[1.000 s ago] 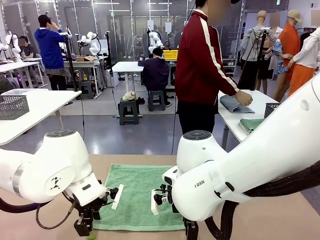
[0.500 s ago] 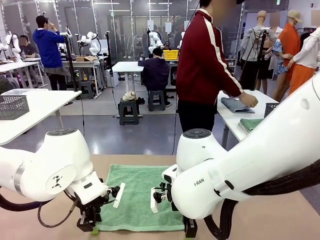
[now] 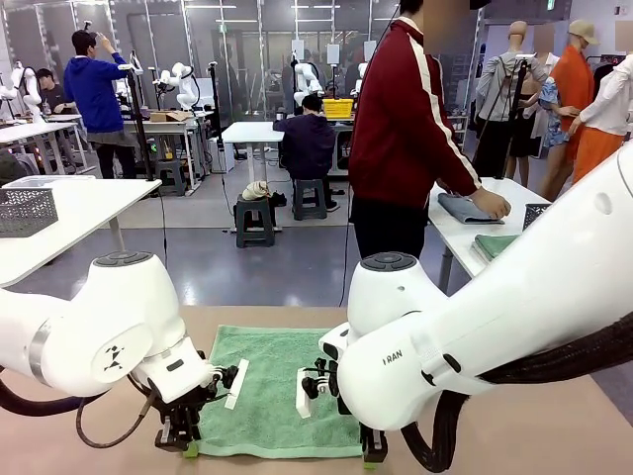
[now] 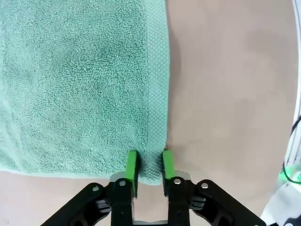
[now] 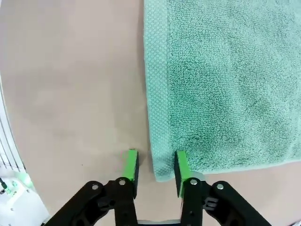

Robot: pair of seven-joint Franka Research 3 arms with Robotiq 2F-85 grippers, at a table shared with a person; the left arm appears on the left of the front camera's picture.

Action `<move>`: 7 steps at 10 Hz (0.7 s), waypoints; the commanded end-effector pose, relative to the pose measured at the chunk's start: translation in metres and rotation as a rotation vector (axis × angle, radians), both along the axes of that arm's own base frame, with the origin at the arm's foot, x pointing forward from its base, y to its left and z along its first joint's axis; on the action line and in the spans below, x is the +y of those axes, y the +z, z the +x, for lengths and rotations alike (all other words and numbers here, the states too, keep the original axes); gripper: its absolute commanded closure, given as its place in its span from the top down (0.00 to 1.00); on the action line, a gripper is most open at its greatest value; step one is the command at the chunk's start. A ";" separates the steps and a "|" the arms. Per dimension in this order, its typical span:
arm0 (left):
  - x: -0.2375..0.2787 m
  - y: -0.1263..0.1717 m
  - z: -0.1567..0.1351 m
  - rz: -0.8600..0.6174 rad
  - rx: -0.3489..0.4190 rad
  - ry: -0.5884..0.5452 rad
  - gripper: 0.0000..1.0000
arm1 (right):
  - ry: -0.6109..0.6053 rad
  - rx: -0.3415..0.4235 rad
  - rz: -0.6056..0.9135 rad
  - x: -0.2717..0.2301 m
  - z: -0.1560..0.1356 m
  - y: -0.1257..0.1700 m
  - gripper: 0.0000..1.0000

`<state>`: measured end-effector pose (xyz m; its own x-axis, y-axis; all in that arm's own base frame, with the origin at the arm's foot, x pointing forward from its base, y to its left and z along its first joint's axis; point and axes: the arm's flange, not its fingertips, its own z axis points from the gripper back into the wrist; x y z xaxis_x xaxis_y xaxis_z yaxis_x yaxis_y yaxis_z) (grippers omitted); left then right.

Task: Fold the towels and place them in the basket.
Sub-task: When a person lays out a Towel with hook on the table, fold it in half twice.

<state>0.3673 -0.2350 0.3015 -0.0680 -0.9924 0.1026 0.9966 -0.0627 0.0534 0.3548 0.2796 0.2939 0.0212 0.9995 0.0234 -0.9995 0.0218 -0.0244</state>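
Observation:
A sea-green towel [image 3: 277, 386] lies flat on the tan table between my arms. In the left wrist view my left gripper [image 4: 149, 165] is still open around the hem at the towel's [image 4: 80, 84] near corner, with a green pad on each side. My right gripper [image 5: 156, 167] straddles the other near corner of the towel [image 5: 221, 80]. Its jaws are narrow but open, and bare table shows between one pad and the hem. In the front view both grippers [image 3: 186, 443] [image 3: 368, 453] sit low at the towel's near edge. A dark lattice basket [image 3: 536, 214] shows partly on the side table at the right.
A person in a red jacket stands at the white side table [image 3: 457, 237] with a hand on a grey-blue towel [image 3: 465, 208]. A folded green towel [image 3: 497, 244] lies beside it. Another grey lattice basket [image 3: 27, 210] sits on a white table at the left.
Both sets of jaws have narrowed around the towel's near corners, the left one still open around the hem. The person's hand has slid along the grey-blue towel.

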 end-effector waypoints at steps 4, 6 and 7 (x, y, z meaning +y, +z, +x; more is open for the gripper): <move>-0.001 0.006 0.005 0.015 -0.024 0.013 0.00 | -0.040 -0.020 -0.019 -0.001 -0.001 -0.002 0.01; 0.000 0.006 0.005 0.018 -0.026 0.010 0.00 | -0.030 -0.028 -0.033 -0.002 -0.002 0.001 0.00; -0.001 0.007 0.005 0.019 -0.030 0.008 0.00 | -0.025 -0.032 -0.035 -0.002 -0.002 0.003 0.00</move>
